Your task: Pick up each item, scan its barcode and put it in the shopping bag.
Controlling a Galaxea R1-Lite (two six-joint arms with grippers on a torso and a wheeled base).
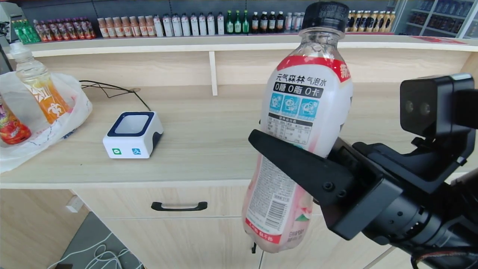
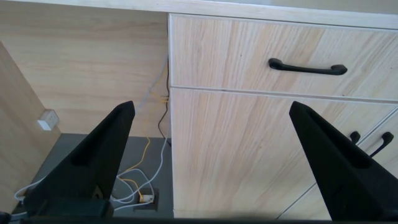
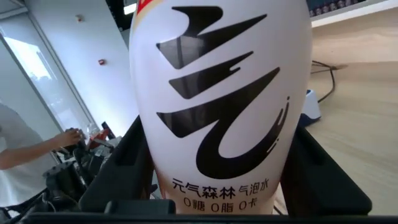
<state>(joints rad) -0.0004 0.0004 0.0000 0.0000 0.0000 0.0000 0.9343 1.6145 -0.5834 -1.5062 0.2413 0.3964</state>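
Grips the bottle (image 1: 298, 112) mid-body in the right gripper (image 1: 283, 149), cap (image 1: 324, 15) above the fingers (image 1: 298, 166), barcode (image 1: 278, 213) below. Has the scanner (image 1: 133, 134) off to that gripper's left, shopping bag (image 1: 80, 101) farther left. Holds the left gripper (image 2: 211, 155) spread wide, seemingly empty, facing drawer fronts (image 2: 249, 50).

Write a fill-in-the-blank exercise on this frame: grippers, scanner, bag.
1. The right gripper is shut on a bottle with a ____ cap.
2. The shopping bag shows ____ bottles inside.
3. The left gripper, fingers ____, faces a drawer front.
4. The scanner stands on the counter to the robot's ____ of the held bottle.
Missing words: black; two; open; left.
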